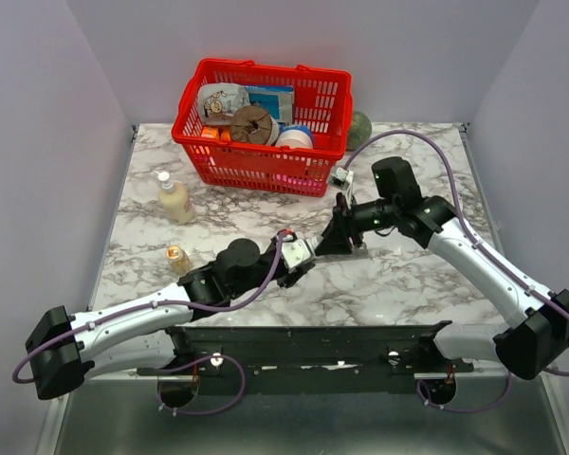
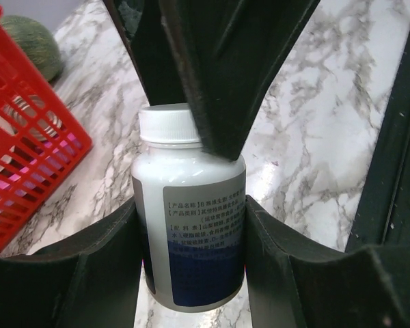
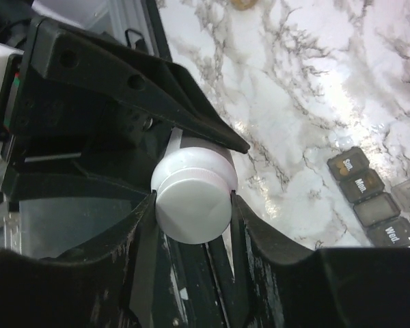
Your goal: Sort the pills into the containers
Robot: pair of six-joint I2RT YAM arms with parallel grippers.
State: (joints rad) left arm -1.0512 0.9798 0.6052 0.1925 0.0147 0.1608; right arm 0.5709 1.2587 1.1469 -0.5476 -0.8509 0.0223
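Clamping the white bottle [image 2: 188, 184] by its body is the left gripper [image 2: 191, 225]. The right gripper [image 3: 193, 205] pinches its cap [image 3: 191, 188]. The containers [image 3: 369, 198] lie nearby.

Basket [image 1: 266, 133] blocks far side; table [image 1: 398, 284] right-centre seemingly open.

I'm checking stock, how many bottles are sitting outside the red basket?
3: a cream bottle on the left, a small amber bottle nearer the robot, and a white pill bottle in the left gripper. Others may be hidden.

White pill bottle [image 2: 188, 205] with a white cap [image 3: 193, 198] and a grey-over-blue label [image 2: 205, 253], dark grey pill organiser [image 3: 361, 185] with pale lettering, red slatted basket [image 1: 256, 171], grey-veined white marble table [image 1: 408, 280].
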